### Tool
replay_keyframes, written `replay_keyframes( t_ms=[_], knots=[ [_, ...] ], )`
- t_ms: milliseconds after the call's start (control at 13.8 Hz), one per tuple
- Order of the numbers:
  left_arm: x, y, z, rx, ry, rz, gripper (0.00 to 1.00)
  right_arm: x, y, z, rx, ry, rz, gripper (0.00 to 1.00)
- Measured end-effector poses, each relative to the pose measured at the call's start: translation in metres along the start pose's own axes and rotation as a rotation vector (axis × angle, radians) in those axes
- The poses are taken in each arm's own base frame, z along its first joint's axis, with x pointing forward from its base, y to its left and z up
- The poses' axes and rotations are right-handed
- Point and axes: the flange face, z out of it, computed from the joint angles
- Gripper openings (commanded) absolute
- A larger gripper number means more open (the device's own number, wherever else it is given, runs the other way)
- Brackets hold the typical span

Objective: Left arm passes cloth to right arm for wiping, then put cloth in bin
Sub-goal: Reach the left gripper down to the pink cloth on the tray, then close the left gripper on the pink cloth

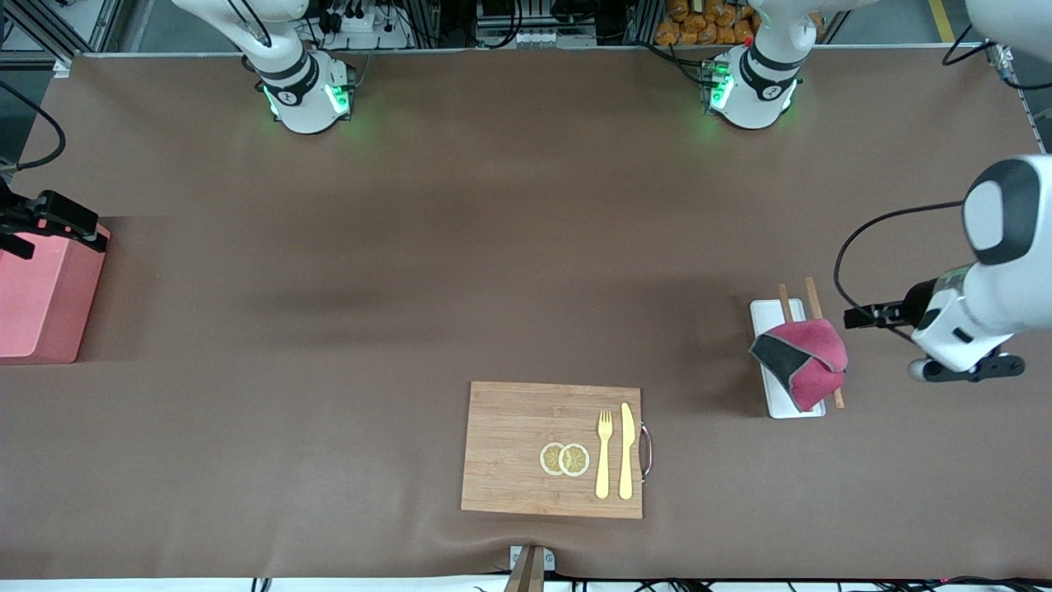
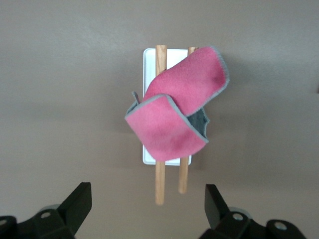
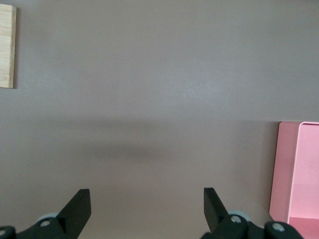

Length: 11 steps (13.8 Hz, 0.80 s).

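The bin point(image 1: 37, 300) is seen at the right arm's end of the worktop point(image 1: 411, 247), with the right gripper point(image 3: 147, 209) over its edge, jaws spread and empty. Nothing of the task appears done yet (pickup, handover, wiping and binning all remain). The cloth point(image 1: 804, 353) lies crumpled on a white tray point(image 1: 768, 316) and chopsticks point(image 1: 814, 300), with the left gripper point(image 2: 148, 206) still well above it, jaws wide, nothing held.

The front camera looks down from high across the table point(image 1: 526, 247), facing both bases. Each wrist camera looks straight down; the left wrist and front views share the cloth point(image 2: 177, 112).
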Motion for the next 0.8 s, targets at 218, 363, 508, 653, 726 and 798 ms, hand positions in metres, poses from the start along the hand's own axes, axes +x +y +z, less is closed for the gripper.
replay_keyframes(
  t_ms=[218, 363, 508, 653, 726, 798],
  knots=[
    [0.012, 0.008, 0.029, -0.001, -0.014, 0.018, 0.95, 0.000, 0.002, 0.000, 0.000, -0.001, 0.003, 1.00],
    [0.018, 0.010, 0.045, -0.002, -0.024, 0.020, 0.88, -0.001, 0.002, 0.001, 0.001, -0.005, 0.003, 1.00],
    [0.023, 0.008, 0.059, -0.002, -0.038, 0.018, 0.84, -0.001, 0.002, 0.001, 0.001, -0.007, 0.003, 1.00],
    [0.028, 0.008, 0.073, -0.003, -0.042, 0.018, 0.80, -0.001, 0.002, 0.001, 0.001, -0.007, 0.003, 1.00],
    [0.030, 0.008, 0.081, -0.004, -0.047, 0.017, 0.79, -0.001, 0.002, 0.001, 0.001, -0.007, 0.003, 1.00],
    [0.032, 0.008, 0.087, -0.004, -0.052, 0.017, 0.79, -0.001, 0.001, 0.001, 0.002, -0.008, 0.003, 1.00]
  ],
)
